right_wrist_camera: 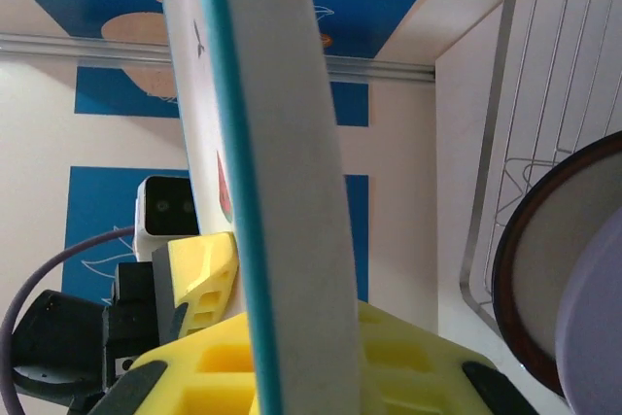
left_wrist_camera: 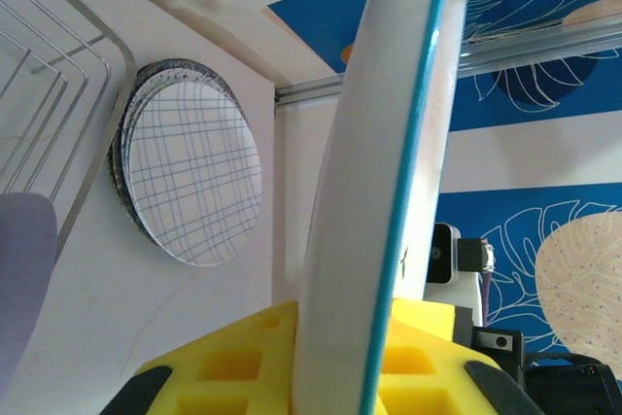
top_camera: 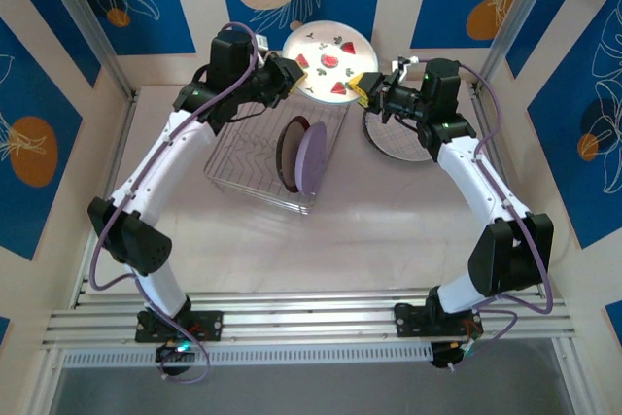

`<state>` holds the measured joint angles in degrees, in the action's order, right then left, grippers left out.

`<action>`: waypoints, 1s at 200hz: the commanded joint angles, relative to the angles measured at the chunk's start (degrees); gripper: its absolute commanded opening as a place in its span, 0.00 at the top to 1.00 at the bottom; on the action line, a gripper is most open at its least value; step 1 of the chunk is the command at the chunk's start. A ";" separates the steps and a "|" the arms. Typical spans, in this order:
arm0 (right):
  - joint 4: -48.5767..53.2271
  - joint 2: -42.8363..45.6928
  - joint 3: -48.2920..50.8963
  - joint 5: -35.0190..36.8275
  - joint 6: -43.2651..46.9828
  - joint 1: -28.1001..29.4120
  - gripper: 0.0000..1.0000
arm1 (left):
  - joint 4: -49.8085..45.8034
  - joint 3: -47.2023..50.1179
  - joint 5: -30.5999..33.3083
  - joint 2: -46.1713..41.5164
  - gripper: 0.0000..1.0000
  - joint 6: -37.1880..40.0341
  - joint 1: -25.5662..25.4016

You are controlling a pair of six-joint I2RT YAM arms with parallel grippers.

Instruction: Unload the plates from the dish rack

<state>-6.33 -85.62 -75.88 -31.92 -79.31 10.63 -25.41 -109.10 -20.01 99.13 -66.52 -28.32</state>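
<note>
Watermelon plate (top_camera: 328, 57) is over the far edge of the dish rack (top_camera: 243, 170), left jaws and right jaws both clamped on its rim. I'd release left first, then lay it gently on the grid plate (left_wrist_camera: 190, 177) stack on the table (top_camera: 369, 230).

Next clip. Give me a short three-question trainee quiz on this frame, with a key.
1. True or false: the lilac plate stands on edge in the dish rack.
2. What holds the watermelon plate? A) left gripper alone B) right gripper alone C) both grippers
3. Fill in: the top plate of the stack beside the rack is white with ___ lines.
Key: 1 true; 2 C; 3 grid.
</note>
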 commanded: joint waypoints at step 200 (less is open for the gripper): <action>18.30 24.90 12.02 0.66 11.02 -14.84 1.00 | -11.10 -10.16 -0.82 -0.25 0.15 19.17 -0.68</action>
<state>9.63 -66.50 -67.31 -28.16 -72.38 -2.22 -31.24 -114.06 -21.15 98.10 -56.47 -28.32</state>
